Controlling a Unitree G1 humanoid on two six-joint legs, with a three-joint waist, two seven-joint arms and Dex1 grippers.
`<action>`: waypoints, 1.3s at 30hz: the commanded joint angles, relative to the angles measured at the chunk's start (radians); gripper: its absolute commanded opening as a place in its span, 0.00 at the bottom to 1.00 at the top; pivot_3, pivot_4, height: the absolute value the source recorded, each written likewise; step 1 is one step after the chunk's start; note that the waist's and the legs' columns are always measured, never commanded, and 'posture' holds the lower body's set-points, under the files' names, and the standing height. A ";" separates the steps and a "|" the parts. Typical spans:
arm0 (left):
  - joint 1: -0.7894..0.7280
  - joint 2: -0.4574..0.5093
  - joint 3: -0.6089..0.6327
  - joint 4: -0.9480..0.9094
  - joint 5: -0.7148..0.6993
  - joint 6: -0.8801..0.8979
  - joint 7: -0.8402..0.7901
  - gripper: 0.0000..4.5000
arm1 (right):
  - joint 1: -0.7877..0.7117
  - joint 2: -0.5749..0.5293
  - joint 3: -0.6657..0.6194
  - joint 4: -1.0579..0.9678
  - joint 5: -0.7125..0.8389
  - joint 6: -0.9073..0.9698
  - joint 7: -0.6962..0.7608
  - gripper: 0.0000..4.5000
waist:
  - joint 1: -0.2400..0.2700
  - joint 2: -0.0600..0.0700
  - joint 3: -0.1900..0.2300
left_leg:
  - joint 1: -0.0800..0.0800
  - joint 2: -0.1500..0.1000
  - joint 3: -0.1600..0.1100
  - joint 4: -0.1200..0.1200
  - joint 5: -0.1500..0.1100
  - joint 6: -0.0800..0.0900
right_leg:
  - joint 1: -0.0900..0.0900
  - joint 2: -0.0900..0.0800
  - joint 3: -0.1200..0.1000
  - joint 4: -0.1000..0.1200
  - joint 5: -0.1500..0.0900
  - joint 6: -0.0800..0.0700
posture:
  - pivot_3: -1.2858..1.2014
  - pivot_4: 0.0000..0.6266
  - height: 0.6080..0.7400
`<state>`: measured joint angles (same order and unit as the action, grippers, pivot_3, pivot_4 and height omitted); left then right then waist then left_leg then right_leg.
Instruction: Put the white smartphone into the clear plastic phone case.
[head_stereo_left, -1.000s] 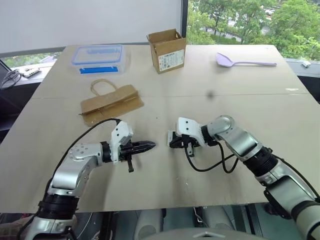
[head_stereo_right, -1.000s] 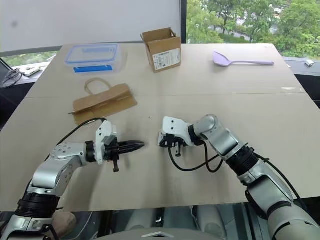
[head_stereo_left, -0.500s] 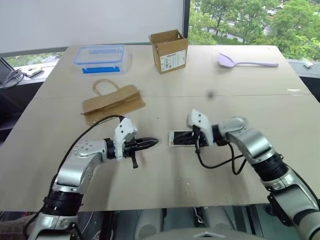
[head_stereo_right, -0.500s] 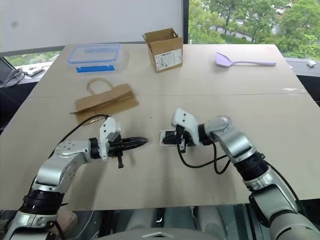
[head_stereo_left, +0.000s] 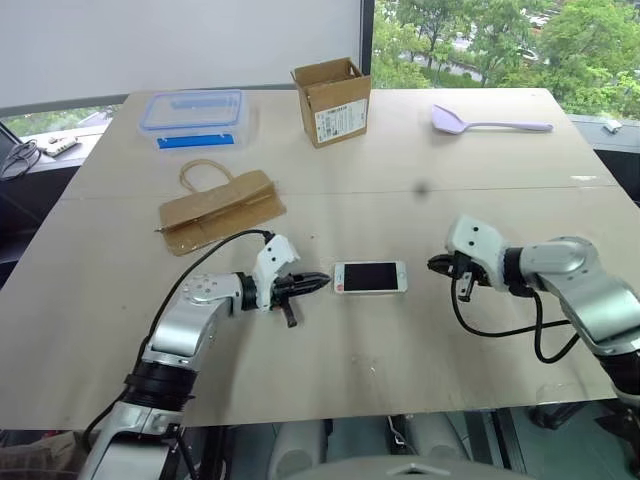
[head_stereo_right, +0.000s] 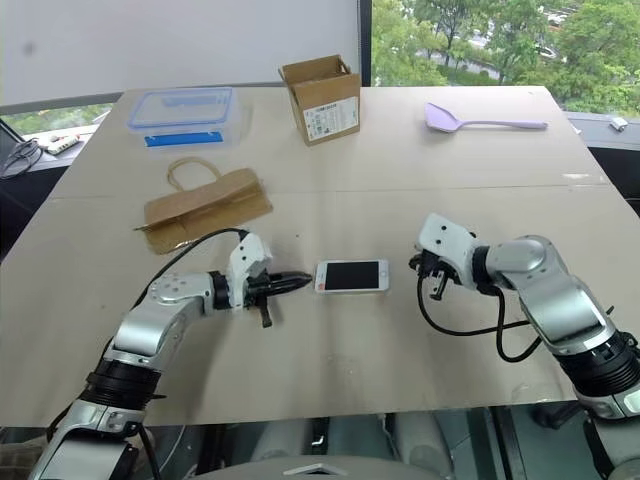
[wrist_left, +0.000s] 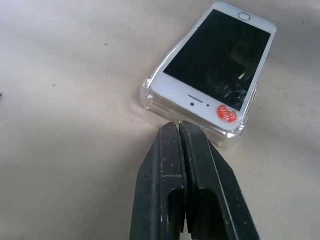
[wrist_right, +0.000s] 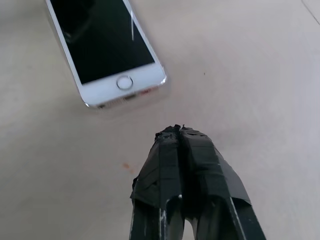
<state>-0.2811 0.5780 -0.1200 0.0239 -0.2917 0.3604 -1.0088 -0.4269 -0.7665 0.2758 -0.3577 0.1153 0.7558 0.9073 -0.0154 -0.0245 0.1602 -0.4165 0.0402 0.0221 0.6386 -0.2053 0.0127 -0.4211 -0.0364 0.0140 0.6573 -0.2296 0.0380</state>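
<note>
— Pale wooden bench (head_stereo_left: 560, 330) under a window with trees at the upper right. How far along?

— Looks nearly done, maybe finished. White smartphone (head_stereo_left: 370, 277) lying screen-up at the centre of the frame, seated in the clear plastic phone case (wrist_left: 231, 136), whose transparent rim wraps the near corners in the left wrist view. Cannot tell whether every edge has snapped fully home; the far end looks flush, but hard to judge.

— Anything left, then?

— Possibly a press along the edges, judged only from how things lie. Otherwise nothing obvious.

— Left end effector (head_stereo_left: 322, 281)?

— Clenched, fingers pressed together with no gap, grasping nothing. Tip just beside the phone's left short edge, very close to the case corner; touching or a hair apart, cannot say.

— Right end effector (head_stereo_left: 436, 265)?

— Also clamped tight on nothing. Sits to the right of the phone, clearly apart from its home-button end, pointing toward it.

— Anything else nearby?

— Folded paper bag (head_stereo_left: 221, 210) at the left of centre, well apart from the phone.
</note>
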 joint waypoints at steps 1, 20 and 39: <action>-0.012 -0.009 -0.014 -0.003 0.017 -0.006 0.007 0.01 | -0.029 0.042 0.059 0.008 -0.031 -0.033 -0.018 0.00 | 0.002 0.000 0.000 | 0.000 0.000 0.000 0.000 0.000 0.000 | 0.000 0.000 0.000 0.000 0.000 0.000 | 0.52 0.24 1.00; -0.028 -0.053 -0.027 -0.001 0.039 -0.005 0.018 0.01 | -0.035 0.210 0.100 0.032 -0.030 -0.051 -0.015 0.00 | 0.001 -0.001 -0.001 | 0.003 0.000 -0.001 0.001 0.000 0.000 | 0.002 0.000 0.000 0.001 0.000 0.000 | 0.52 0.24 1.00; -0.133 -0.047 0.029 0.100 0.036 -0.037 -0.023 0.00 | 0.015 0.084 -0.201 0.235 0.070 -0.306 0.050 0.14 | 0.008 -0.003 0.002 | -0.001 -0.001 -0.001 -0.001 0.000 0.000 | 0.001 0.000 -0.001 -0.002 0.000 0.000 | 0.52 0.24 1.00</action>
<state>-0.3941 0.5078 -0.1260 0.1101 -0.2398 0.3549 -1.0133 -0.4019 -0.6638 0.1519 -0.1258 0.1274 0.4978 0.9126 -0.0072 -0.0272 0.1626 -0.4171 0.0394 0.0211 0.6372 -0.2053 0.0128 -0.4201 -0.0363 0.0129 0.6553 -0.2295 0.0381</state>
